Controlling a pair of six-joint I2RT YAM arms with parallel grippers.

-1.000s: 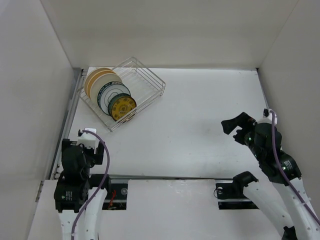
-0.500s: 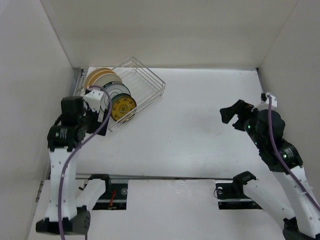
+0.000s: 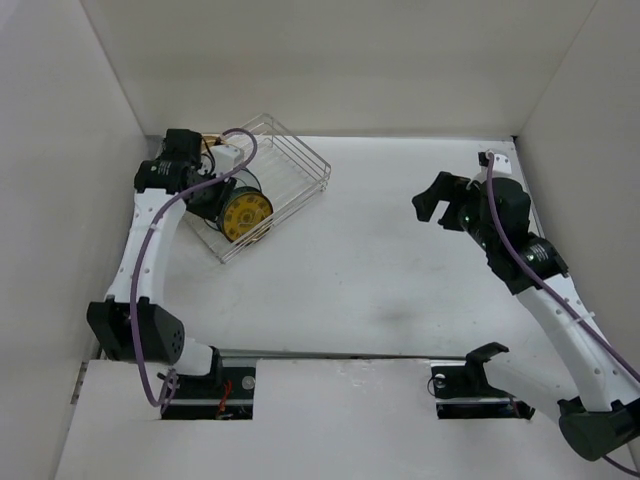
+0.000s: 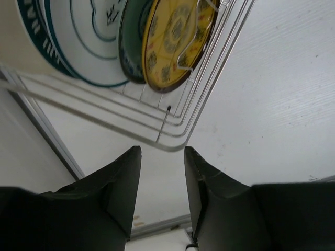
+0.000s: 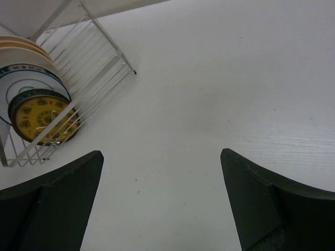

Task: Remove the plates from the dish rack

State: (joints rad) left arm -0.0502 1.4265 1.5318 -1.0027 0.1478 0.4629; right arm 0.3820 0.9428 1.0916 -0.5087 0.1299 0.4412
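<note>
White walls (image 3: 330,60) close in a white table (image 3: 380,280), and the dish rack (image 3: 295,165) sits skewed in its far left corner. From the top camera the left arm (image 3: 150,215) reaches over the rack and covers most of the row. Only the mustard-yellow plate (image 3: 245,215) at the front shows plainly there.

The left wrist camera cuts the row off at the top. It shows the yellow plate, upright in the wire slots, the teal plate (image 4: 133,47) right behind it, then the white plate (image 4: 89,36) with its dark rim. A cream sliver at the frame's edge is possibly a larger plate, but too little shows to be sure. The left gripper (image 4: 162,162) hangs just outside the rack's corner rim, fingers a narrow gap apart, holding nothing.

The right gripper (image 5: 161,157) is over bare table, well apart from the rack, its fingers spread wide and empty. Its camera crops the rack's left end, and the cream plates (image 5: 21,44) stand at the back of the row.
</note>
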